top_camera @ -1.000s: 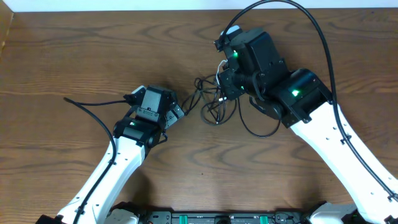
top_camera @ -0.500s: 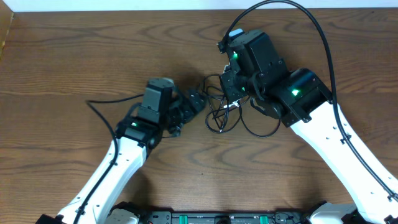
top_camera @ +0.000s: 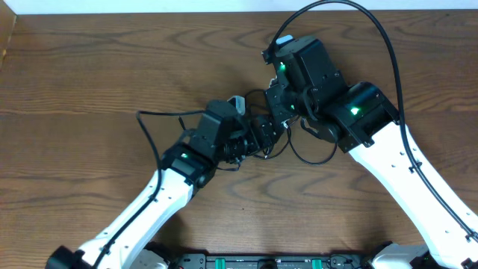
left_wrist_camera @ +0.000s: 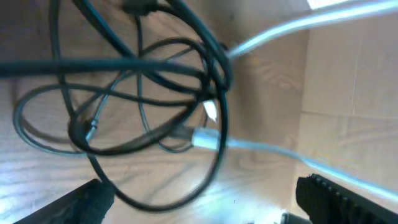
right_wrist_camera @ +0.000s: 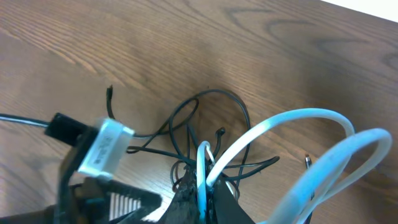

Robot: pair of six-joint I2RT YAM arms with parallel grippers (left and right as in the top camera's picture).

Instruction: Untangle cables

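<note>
The cables (top_camera: 287, 142) lie tangled at the table's middle: thin black loops (left_wrist_camera: 143, 93) with one white cable (left_wrist_camera: 261, 149) running through them. My right gripper (top_camera: 278, 104) hangs over the tangle's far side. Its jaws are shut on the white cable (right_wrist_camera: 203, 168), which arches away in two loops (right_wrist_camera: 292, 121) above black strands (right_wrist_camera: 208, 112). My left gripper (top_camera: 264, 134) is at the tangle's left edge and stands open. Its fingers (left_wrist_camera: 87, 202) straddle the lowest black loop without touching it. A white plug end (left_wrist_camera: 202, 139) sits in the knot.
Thick black arm cords (top_camera: 377, 33) (top_camera: 160, 116) arch over the right arm and trail behind the left arm. The wooden table (top_camera: 89, 67) ends at a white strip (top_camera: 149, 6) at the back. The left gripper's body (right_wrist_camera: 93, 158) shows close beside the right jaws.
My left arm has swung right from the table's left-centre up to the tangle, staying open. The right gripper has held still, shut on the white cable.
</note>
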